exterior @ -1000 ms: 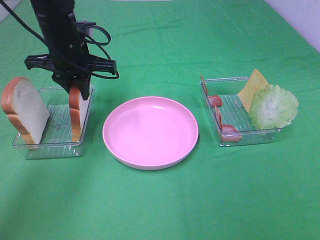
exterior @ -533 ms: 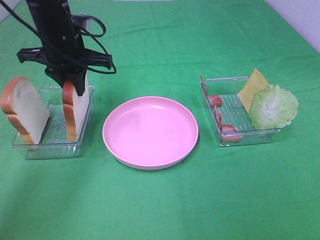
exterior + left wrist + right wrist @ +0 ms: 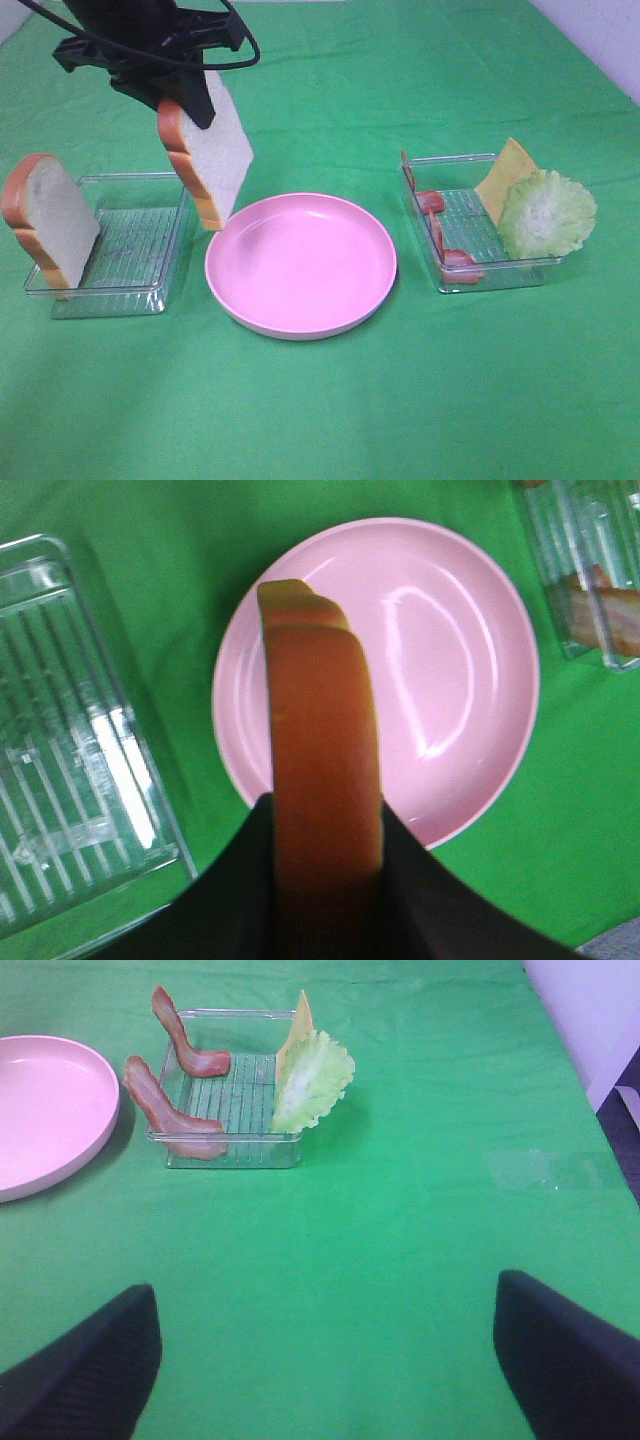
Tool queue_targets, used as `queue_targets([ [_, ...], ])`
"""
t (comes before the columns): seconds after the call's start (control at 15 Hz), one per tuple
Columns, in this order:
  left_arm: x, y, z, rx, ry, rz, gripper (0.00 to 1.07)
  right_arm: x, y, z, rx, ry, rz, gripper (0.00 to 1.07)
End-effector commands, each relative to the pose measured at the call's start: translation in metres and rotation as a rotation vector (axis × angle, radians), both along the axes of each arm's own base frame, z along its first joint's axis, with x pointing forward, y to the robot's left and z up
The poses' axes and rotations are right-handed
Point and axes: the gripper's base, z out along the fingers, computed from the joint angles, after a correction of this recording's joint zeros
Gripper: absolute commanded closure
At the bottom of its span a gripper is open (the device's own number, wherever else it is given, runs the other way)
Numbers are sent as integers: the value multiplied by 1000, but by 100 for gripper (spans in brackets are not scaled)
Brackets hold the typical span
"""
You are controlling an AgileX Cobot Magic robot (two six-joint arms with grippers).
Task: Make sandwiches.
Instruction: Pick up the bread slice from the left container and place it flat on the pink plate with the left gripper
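Note:
My left gripper (image 3: pixel 185 95) is shut on a white bread slice (image 3: pixel 210 160) with orange-brown crust and holds it tilted in the air, over the gap between the left tray and the pink plate (image 3: pixel 300 300). In the left wrist view the slice's crust (image 3: pixel 320 780) sits edge-on between the fingers, above the plate (image 3: pixel 440 630). A second bread slice (image 3: pixel 45 215) leans in the left clear tray (image 3: pixel 140 290). The right tray (image 3: pixel 450 280) holds bacon strips (image 3: pixel 440 240), a yellow cheese square (image 3: pixel 505 170) and lettuce (image 3: pixel 545 212). My right gripper (image 3: pixel 320 1360) is open, well back from that tray.
Green cloth covers the table. In the right wrist view the tray (image 3: pixel 232 1150) with bacon (image 3: pixel 165 1110), cheese (image 3: pixel 300 1020) and lettuce (image 3: pixel 312 1082) lies ahead, and the plate's edge (image 3: pixel 95 1140) is beside it. A white wall shows at the far right (image 3: pixel 590 1010).
My left gripper has lifted the bread slice out of the left tray and carried it up and to the right, toward the pink plate. The slice now tilts.

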Motion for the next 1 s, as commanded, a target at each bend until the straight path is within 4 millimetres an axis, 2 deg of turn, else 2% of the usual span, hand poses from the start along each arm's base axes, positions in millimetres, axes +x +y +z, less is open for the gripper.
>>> queue_targets([
  [0.07, -3, -6, -17, -87, 18, 11, 107, -1, 0, 1, 3, -19, -8, 22],
  [0.33, -14, -15, -59, -275, 75, 81, 107, -1, 0, 1, 3, -19, -8, 22],
  [0.47, -15, -19, -81, -376, 58, 119, 107, -1, 0, 1, 3, -19, -8, 22],
  [0.67, -13, -26, -112, -446, 147, 164, 107, -1, 0, 1, 3, -19, -8, 22],
  [1.0, -7, -29, -129, -477, 175, 234, 107, -1, 0, 1, 3, -19, -8, 22],
])
